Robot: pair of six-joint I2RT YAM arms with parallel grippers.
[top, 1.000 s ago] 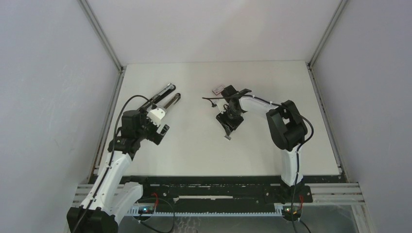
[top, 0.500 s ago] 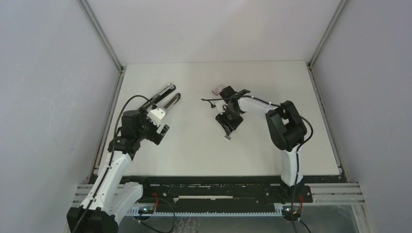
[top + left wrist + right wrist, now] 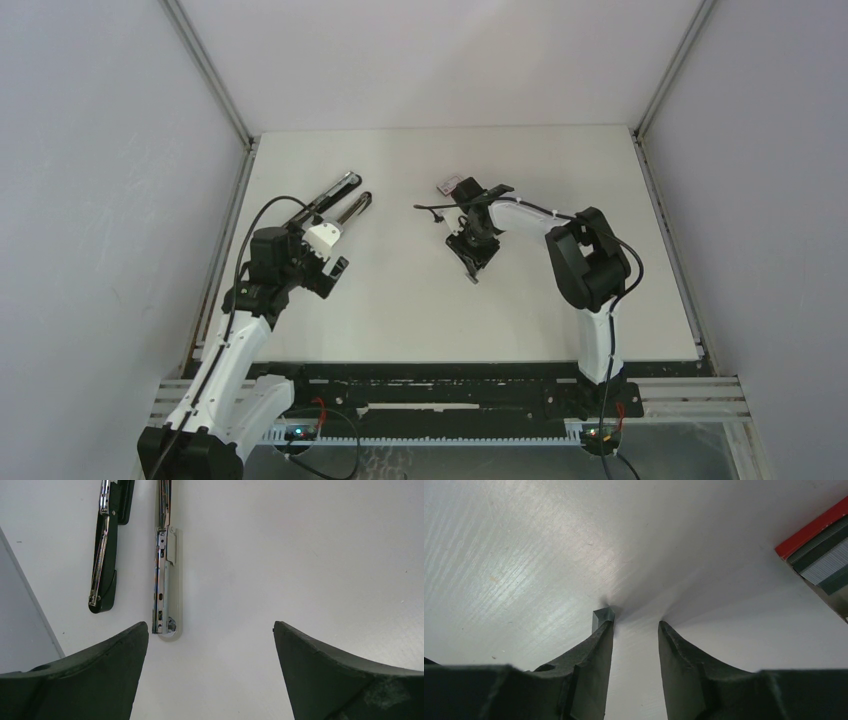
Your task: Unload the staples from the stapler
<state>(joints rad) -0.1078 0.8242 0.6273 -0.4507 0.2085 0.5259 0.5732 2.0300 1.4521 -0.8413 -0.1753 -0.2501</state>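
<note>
Right wrist view: the staples [image 3: 603,616], a tiny grey metal strip, lie on the table [image 3: 524,555] at the tip of one finger of the right gripper [image 3: 634,624], whose jaws stand partly apart with nothing between them. Such a strip is probably light, stiff yet easily snapped, and slippery on the smooth surface; a pinch across its long sides would suit best. A red-edged box [image 3: 819,545] nearby shows grey ribbed rows inside, likely spare staples. Left wrist view: the stapler [image 3: 165,590] lies unfolded ahead of the wide-open left gripper [image 3: 210,625].
</note>
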